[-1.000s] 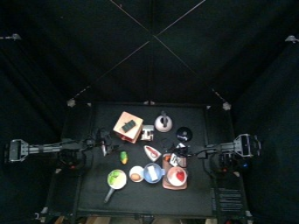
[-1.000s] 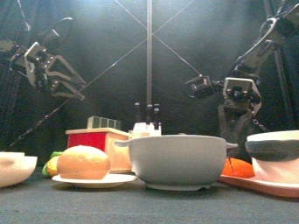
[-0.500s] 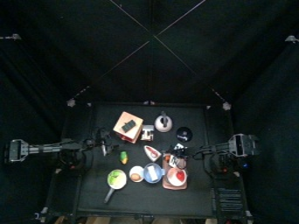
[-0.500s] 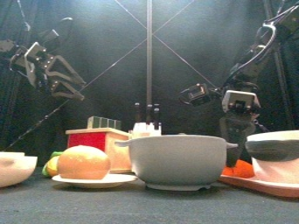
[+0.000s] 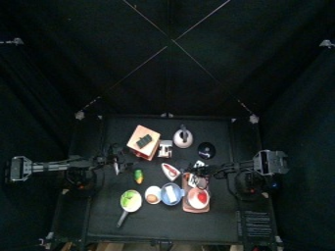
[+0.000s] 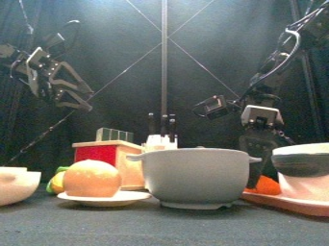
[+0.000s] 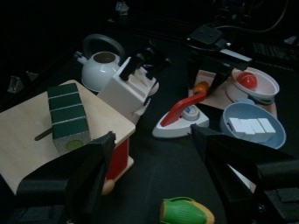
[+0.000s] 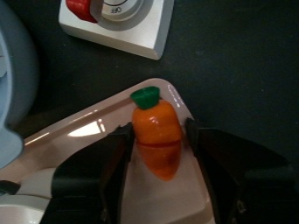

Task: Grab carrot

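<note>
The carrot point(image 8: 158, 140) is orange with a green top and lies on a pale pink tray point(image 8: 76, 140). My right gripper point(image 8: 158, 131) hangs straight over it, open, with one jaw on each side of the carrot and small gaps between. In the front view the carrot point(image 6: 264, 183) peeks out low, to the right of the big bowl, with the right gripper point(image 6: 259, 137) just above and behind it. My left gripper point(image 7: 162, 140) is open and empty, held high at the table's left side point(image 6: 58, 91).
A white iron with a red handle point(image 8: 117, 17) sits beside the tray. A kettle point(image 7: 100, 61), a wooden box point(image 7: 41, 144), a blue bowl point(image 7: 251, 127) and a white bowl point(image 7: 251, 83) crowd the table. A large grey bowl point(image 6: 193, 173) stands at the front.
My right arm has come down, bringing its gripper lower over the tray. The left arm has not moved.
</note>
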Tool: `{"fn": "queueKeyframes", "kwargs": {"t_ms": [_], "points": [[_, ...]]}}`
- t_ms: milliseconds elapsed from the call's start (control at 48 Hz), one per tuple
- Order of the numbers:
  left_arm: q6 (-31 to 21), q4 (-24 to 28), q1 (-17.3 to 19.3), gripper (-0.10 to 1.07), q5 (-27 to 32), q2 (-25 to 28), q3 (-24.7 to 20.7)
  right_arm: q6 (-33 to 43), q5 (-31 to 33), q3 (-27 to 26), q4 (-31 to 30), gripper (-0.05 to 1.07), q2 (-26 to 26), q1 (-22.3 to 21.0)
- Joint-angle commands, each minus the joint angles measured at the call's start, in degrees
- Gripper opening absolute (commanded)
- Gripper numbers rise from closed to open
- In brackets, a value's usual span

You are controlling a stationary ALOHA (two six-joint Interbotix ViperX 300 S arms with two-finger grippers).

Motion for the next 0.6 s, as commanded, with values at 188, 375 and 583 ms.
{"fn": "queueKeyframes", "kwargs": {"t_ms": [188, 375, 583], "points": [[0.0, 0.1, 0.2, 1.01, -0.4, 0.1, -0.8, 0.0, 0.4, -1.7, -0.2, 0.69, -1.4, 0.5], [0.0, 0.1, 0.2, 1.01, -0.4, 0.1, -0.8, 0.1, 4.0, -3.6, -1.6, 0.68, -3.3, 0.5], [0.0, 0.1, 0.2, 1.01, -0.4, 0.1, -0.8, 0.1, 4.9, -5.2, -2.2, 0.68, -4.0, 0.5]]}}
